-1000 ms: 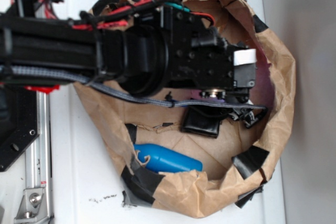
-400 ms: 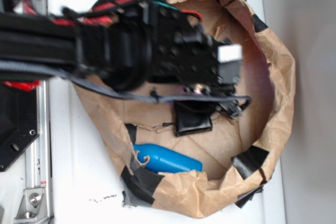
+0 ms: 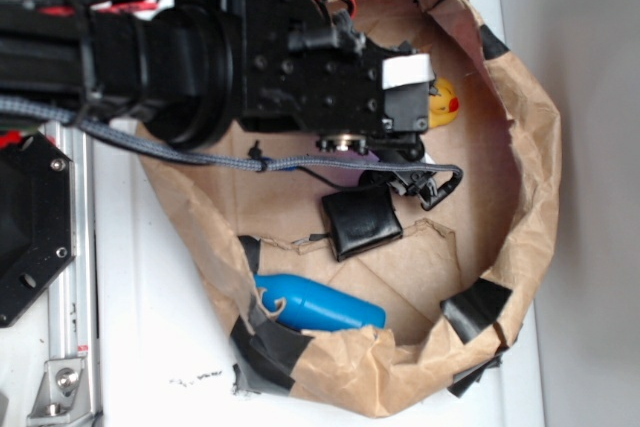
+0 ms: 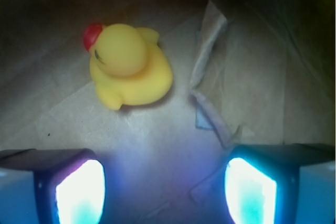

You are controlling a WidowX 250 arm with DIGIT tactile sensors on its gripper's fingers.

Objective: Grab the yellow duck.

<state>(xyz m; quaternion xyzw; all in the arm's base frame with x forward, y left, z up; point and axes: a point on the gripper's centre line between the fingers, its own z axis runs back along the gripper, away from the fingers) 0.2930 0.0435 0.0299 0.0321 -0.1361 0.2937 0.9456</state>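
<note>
Wrist view shows the yellow duck [image 4: 128, 66] sitting upright on the brown paper floor, its red-orange beak pointing to the upper left, ahead of the gripper [image 4: 165, 192] and off to the left of the gap's centre line. Both glowing fingertips [image 4: 79, 192] stand wide apart at the lower edge with nothing between them, and neither touches the duck. A crumpled paper fold [image 4: 210, 82] rises just right of the duck. Seen from the exterior camera, the black arm [image 3: 200, 57] reaches from the left into the paper bag [image 3: 530, 147], and only a sliver of the duck [image 3: 444, 103] peeks out past the wrist's right end, near the bag's upper right wall. A black square pouch [image 3: 360, 222] lies below the arm on the bag floor, and a blue bottle-shaped object [image 3: 320, 302] rests against the lower wall, well apart from the duck.
</note>
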